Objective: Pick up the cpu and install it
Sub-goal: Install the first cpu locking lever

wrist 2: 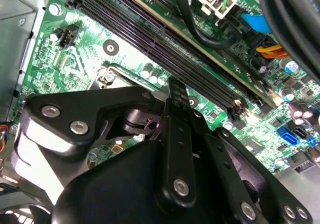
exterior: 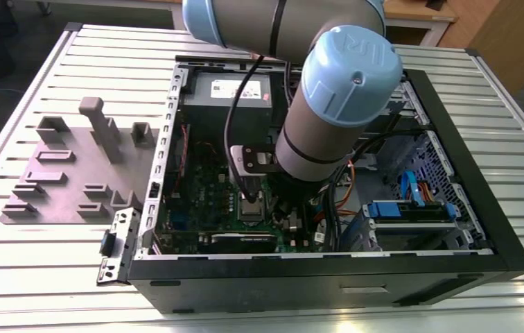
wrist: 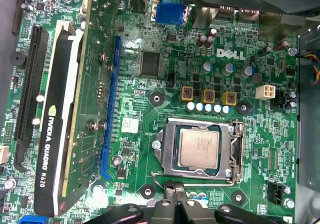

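The cpu (wrist: 199,148) is seen in the first wrist view lying flat in the square socket (wrist: 200,151) on the green motherboard (wrist: 165,89), its edges framed on all sides by the silver socket bracket (wrist: 235,154). The gripper (wrist: 175,196) is held just beside the socket's edge with its fingers drawn together and nothing between them; whether the tips touch the board cannot be told. A graphics card (wrist: 60,134) stands upright well apart from the socket, with a blue slot (wrist: 111,104) and open board between them. In the exterior view the arm (exterior: 336,111) is lowered into the open computer case (exterior: 336,277), which rests on the slatted worktop (exterior: 21,257). On the exterior view's left, a grey fixture plate (exterior: 68,173) with upright blocks lies outside the case wall.
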Motion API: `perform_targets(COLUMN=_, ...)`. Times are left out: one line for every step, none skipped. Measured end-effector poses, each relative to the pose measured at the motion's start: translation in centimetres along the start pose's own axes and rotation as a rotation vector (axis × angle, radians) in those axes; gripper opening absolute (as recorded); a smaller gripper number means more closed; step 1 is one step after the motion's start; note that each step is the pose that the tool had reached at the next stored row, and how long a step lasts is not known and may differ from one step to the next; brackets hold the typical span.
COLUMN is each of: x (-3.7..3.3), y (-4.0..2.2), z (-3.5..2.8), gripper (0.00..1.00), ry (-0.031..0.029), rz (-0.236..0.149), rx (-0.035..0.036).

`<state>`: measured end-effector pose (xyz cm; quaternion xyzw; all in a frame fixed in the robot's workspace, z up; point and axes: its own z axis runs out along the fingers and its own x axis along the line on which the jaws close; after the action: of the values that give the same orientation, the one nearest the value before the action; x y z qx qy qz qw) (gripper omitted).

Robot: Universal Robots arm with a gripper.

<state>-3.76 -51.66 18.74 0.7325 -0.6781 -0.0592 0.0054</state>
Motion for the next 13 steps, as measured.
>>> perform_targets(x=0.0, y=0.05, z=0.0, gripper=0.11, ry=0.0, rz=0.0, rx=0.0)
perform_targets(x=0.0, y=0.09, z=0.01, gripper=0.11, ry=-0.0001, rz=0.0, rx=0.0)
perform_targets(x=-0.01, y=0.1, z=0.0, gripper=0.11, ry=-0.0001, rz=0.0, rx=-0.0001)
perform_targets(x=-0.01, y=0.1, z=-0.06, gripper=0.11, ry=0.0, rz=0.0, rx=-0.0001)
perform_targets(x=-0.01, y=0.12, z=-0.12, gripper=0.11, ry=-0.0003, rz=0.0, rx=0.0)
perform_targets(x=-0.03, y=0.13, z=-0.21, gripper=0.11, ry=-0.0007, rz=0.0, rx=0.0002)
perform_targets(x=-0.04, y=0.13, z=-0.33, gripper=0.11, ry=-0.0005, rz=0.0, rx=0.0002)
perform_targets(x=-0.05, y=0.15, z=-0.46, gripper=0.11, ry=-0.0003, rz=0.0, rx=0.0001)
perform_targets(x=-0.06, y=0.16, z=-0.61, gripper=0.11, ry=-0.0002, rz=0.0, rx=0.0)
perform_targets(x=-0.07, y=0.18, z=-0.76, gripper=0.11, ry=-0.0001, rz=0.0, rx=-0.0001)
perform_targets(x=-0.08, y=0.19, z=-0.9, gripper=0.11, ry=-0.0001, rz=0.0, rx=-0.0001)
perform_targets(x=-0.09, y=0.2, z=-1.03, gripper=0.11, ry=-0.0001, rz=0.0, rx=-0.0001)
perform_targets(x=-0.1, y=0.21, z=-1.14, gripper=0.11, ry=-0.0001, rz=0.0, rx=-0.0001)
